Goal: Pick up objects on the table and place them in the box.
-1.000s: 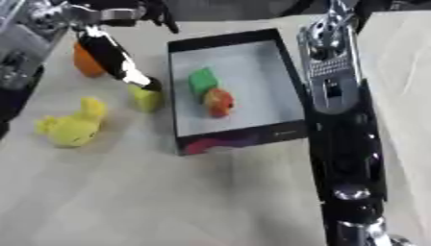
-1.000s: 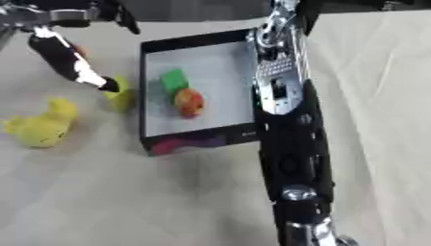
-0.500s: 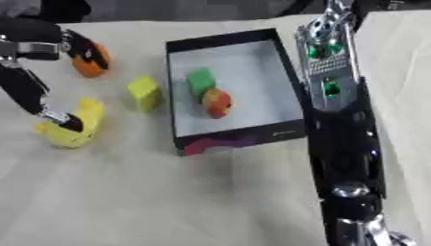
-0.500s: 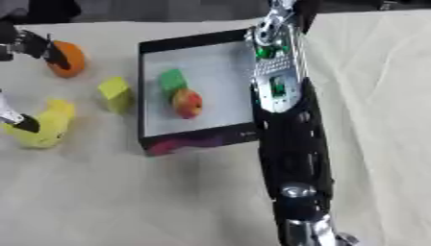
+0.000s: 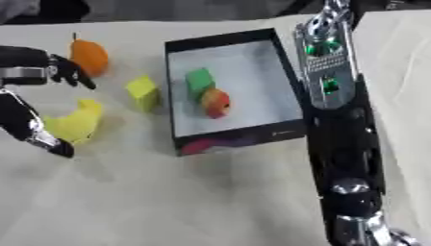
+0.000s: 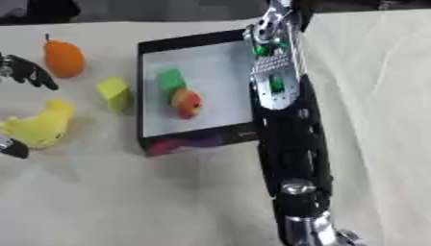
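Note:
My left hand (image 5: 63, 71) reaches in from the far left and is open. One set of fingers points right just below an orange fruit (image 5: 88, 56). Another finger (image 5: 38, 134) stretches down past the near side of a yellow soft toy (image 5: 77, 124), which lies in the gap between them; contact is unclear. A yellow cube (image 5: 143, 92) stands between the toy and the black box (image 5: 252, 57). Inside the box lie a green cube (image 5: 199, 79) and a red-and-orange fruit (image 5: 215, 102). My right arm (image 5: 336, 125) shows, running along the box's right side; its hand is out of view.
The table has a pale cloth cover. My right arm crosses the view from the lower right up to the top edge, right against the box's right wall. Open cloth lies in front of the box and to the right of the arm.
My left hand has left the yellow cube and swung left and nearer, and its fingers now spread around the yellow toy. The camera has shifted a little; the right arm stays put.

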Robot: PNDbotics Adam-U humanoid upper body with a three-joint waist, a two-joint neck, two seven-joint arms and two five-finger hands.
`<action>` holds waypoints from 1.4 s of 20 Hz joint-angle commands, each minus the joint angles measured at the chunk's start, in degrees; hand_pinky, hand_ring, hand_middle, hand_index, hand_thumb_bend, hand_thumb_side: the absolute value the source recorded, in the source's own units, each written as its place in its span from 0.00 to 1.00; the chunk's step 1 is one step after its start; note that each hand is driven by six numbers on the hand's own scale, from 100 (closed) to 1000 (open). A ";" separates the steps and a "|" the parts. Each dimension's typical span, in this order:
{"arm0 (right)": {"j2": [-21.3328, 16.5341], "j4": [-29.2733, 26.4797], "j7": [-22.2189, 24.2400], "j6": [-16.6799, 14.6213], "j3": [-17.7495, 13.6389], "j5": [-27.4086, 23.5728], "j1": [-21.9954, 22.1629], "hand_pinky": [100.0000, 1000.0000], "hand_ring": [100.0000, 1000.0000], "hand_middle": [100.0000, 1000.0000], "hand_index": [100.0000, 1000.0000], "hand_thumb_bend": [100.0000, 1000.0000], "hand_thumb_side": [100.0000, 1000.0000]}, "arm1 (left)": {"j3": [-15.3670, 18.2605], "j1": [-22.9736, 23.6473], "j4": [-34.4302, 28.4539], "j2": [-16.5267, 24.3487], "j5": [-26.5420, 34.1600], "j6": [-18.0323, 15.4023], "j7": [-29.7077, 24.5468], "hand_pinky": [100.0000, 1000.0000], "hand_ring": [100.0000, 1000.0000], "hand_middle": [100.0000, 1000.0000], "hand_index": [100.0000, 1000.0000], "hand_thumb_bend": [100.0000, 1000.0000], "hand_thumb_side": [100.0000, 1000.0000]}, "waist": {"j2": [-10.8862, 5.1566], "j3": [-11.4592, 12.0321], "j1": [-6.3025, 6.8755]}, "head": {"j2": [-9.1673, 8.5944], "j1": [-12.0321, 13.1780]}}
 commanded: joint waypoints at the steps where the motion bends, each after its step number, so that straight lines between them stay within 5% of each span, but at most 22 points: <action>1: -0.48 -0.39 -0.25 -0.07 -0.01 -0.34 -1.30 0.88 0.75 0.76 0.87 0.00 0.56 | 0.44 -0.10 0.84 1.89 -1.91 1.70 0.90 0.85 0.85 0.84 0.90 0.77 0.43 | -0.96 -0.11 0.15 | 0.29 0.70; 19: -1.01 -0.12 -0.71 0.02 -0.45 -1.94 -1.46 0.88 0.75 0.76 0.87 0.00 0.57 | 0.46 -0.20 17.95 -3.61 -10.49 -3.71 0.93 0.83 0.84 0.82 0.90 0.72 0.28 | -0.34 -0.22 -0.11 | 0.29 2.11; 28: -1.14 0.55 -0.87 0.09 -0.61 -2.72 -1.96 0.88 0.75 0.76 0.87 0.00 0.56 | 0.57 -3.07 25.92 -9.46 -15.18 -6.60 3.77 0.80 0.82 0.80 0.87 0.61 0.21 | -0.01 -0.35 -0.50 | 0.29 2.67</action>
